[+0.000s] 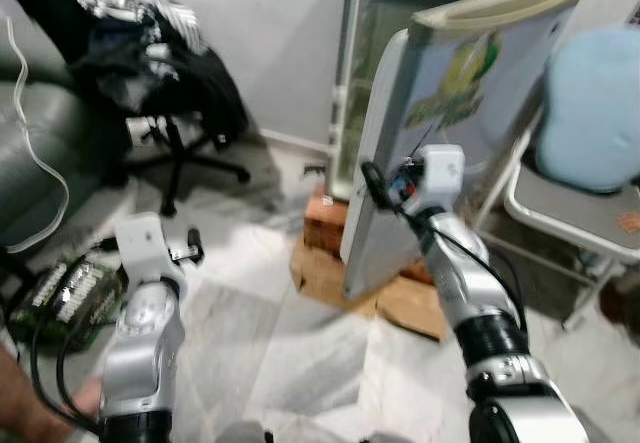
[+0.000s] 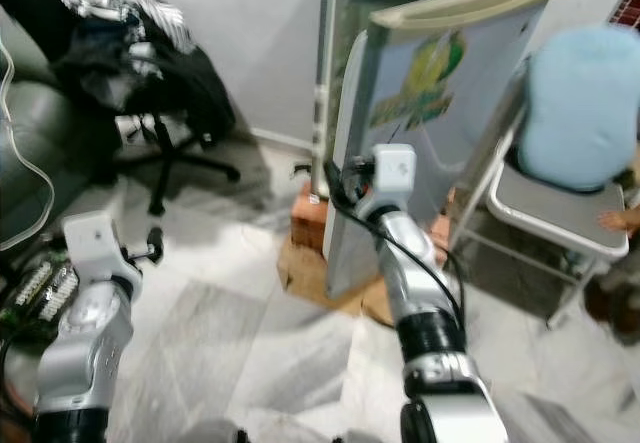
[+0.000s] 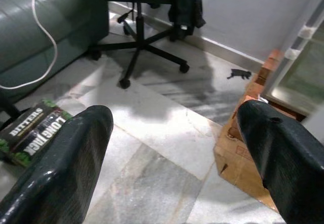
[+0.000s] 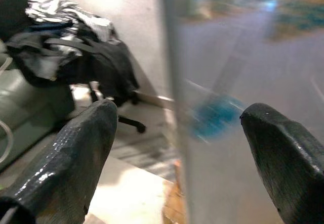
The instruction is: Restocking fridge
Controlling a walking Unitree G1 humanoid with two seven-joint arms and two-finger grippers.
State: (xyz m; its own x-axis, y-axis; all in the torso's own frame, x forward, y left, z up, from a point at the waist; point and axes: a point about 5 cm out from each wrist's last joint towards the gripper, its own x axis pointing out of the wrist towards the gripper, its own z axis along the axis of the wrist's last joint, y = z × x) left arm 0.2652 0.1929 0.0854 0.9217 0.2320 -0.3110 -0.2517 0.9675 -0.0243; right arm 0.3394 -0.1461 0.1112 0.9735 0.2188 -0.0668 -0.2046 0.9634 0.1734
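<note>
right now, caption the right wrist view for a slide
Open right gripper straddling the edge of the fridge door.

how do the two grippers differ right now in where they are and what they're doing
The right gripper is raised at the edge of the open fridge door, fingers straddling it in the right wrist view. The left gripper hangs low over the marble floor, near the green and black pack. Both are open and hold nothing.

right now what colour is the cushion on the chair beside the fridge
Light blue. The cushion shows best in the right eye view.
</note>
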